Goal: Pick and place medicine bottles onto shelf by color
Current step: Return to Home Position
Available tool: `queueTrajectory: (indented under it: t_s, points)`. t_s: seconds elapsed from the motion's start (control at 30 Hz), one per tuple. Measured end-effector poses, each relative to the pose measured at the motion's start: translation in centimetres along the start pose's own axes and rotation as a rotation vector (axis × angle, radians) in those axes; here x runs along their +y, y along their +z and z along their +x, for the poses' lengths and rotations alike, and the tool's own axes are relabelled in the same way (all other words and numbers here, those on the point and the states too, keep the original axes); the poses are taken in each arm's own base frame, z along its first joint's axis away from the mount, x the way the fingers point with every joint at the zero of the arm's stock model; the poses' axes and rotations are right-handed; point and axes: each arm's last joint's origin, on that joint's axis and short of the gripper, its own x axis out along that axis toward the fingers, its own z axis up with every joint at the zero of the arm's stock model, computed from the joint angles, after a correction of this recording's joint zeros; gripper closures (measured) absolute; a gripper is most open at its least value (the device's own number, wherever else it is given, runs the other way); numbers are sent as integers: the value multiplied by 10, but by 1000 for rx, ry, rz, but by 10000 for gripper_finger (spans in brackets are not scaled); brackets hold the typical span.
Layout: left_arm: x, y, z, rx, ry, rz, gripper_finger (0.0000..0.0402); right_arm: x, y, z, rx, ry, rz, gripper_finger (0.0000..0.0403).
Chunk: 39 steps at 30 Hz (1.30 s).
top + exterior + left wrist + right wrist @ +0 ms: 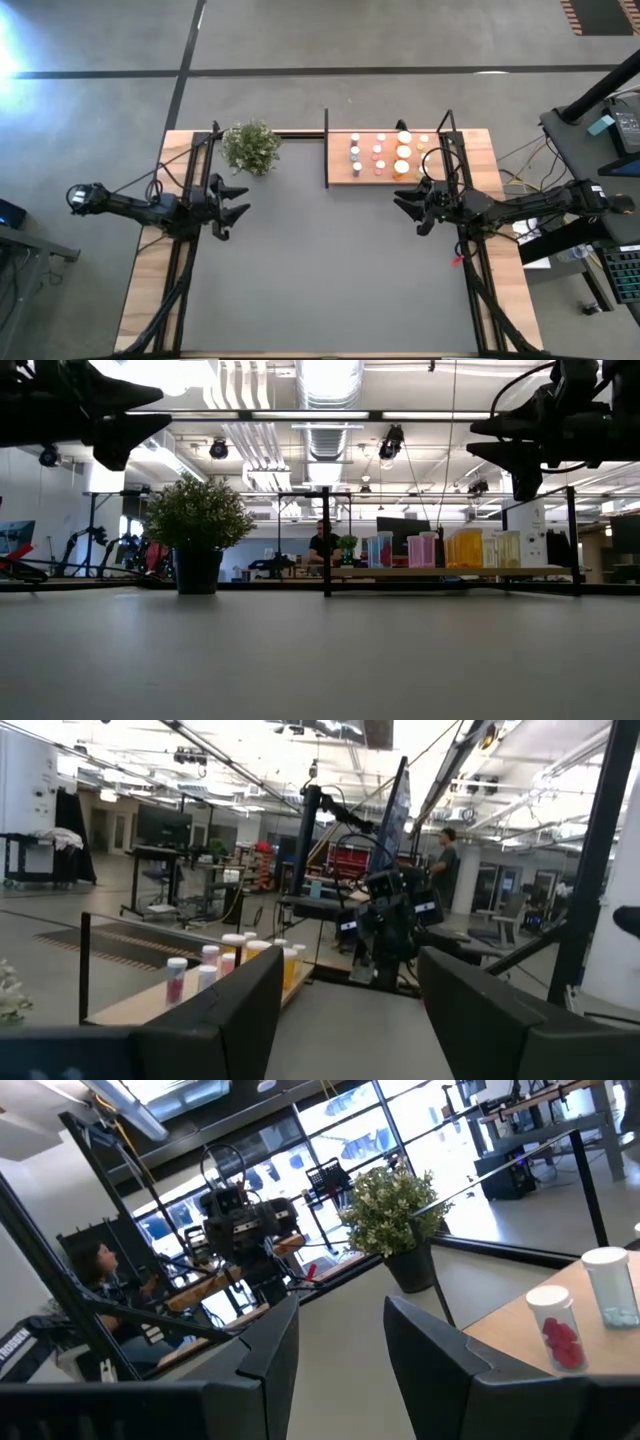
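**Q:** Left arm, pose?

**Me:** My left arm comes in level from the table's (330,270) left edge. The left gripper (244,199) is held high off the surface and points inward across the middle. Its fingers (230,1010) are partly open with nothing between them. In the low view the left gripper (160,408) hangs near the top, above the plant (197,525).

**Q:** Right arm?

**Me:** It mirrors the left. It reaches in level from the right edge, and the right gripper (399,202) faces my left one, well apart from it. Its fingers (270,1350) are parted too and hold nothing. It sits just in front of the shelf's (338,160) right end, raised and not touching it.

**Q:** Where are the bottles?

**Me:** The medicine bottles (380,155) all stand upright on the shelf at the table's far edge, right of the plant. None are on the tabletop and none are in either gripper. The low view shows them grouped by colour, left to right: blue, pink, orange, yellow (440,548).

**Q:** Wrist views?

**Me:** The left wrist view looks past my own fingers at the right arm opposite, with the bottles on the shelf off to one side. The right wrist view shows the left arm, the plant, and two white-capped bottles close by on the shelf corner.
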Motion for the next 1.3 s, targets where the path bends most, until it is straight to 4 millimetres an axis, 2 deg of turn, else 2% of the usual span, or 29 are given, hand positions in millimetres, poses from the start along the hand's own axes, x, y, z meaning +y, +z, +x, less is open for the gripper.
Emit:
queueTrajectory:
  t_s: [1.3]
  points:
    - [-3,-17,7,136,6,67,186,0,0,0,1,0,0,264]
